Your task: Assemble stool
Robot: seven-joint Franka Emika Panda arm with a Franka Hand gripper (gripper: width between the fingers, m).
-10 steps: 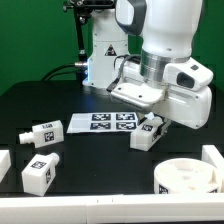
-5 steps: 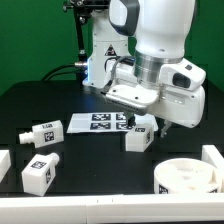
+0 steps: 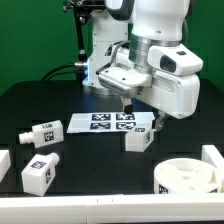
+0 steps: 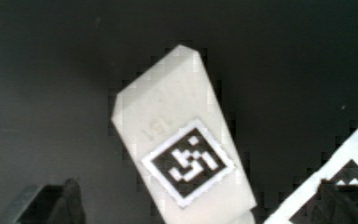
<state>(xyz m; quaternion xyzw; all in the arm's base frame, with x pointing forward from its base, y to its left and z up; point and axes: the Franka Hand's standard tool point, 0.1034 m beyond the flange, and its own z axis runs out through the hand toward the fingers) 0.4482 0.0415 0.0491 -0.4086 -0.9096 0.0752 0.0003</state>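
One white stool leg [image 3: 140, 136] with a square tag rests on the black table beside the marker board [image 3: 105, 122]. My gripper [image 3: 141, 111] hangs open just above that leg, clear of it. In the wrist view the leg [image 4: 179, 125] lies below, between my two dark fingertips [image 4: 51, 205], with open space on both sides. Two more tagged legs lie at the exterior view's left, one [image 3: 42, 133] farther back and one [image 3: 40, 173] nearer the front. The round seat ring [image 3: 188, 178] sits at the front right.
White corner blocks stand at the exterior view's left edge [image 3: 4, 160] and right edge [image 3: 212, 156]. The arm's base [image 3: 100, 55] and cables are at the back of the table. An edge of the marker board shows in the wrist view [image 4: 350, 155].
The gripper has let go of the leg beside the marker board and risen, shifting toward the exterior view's left. The leg stays on the table.
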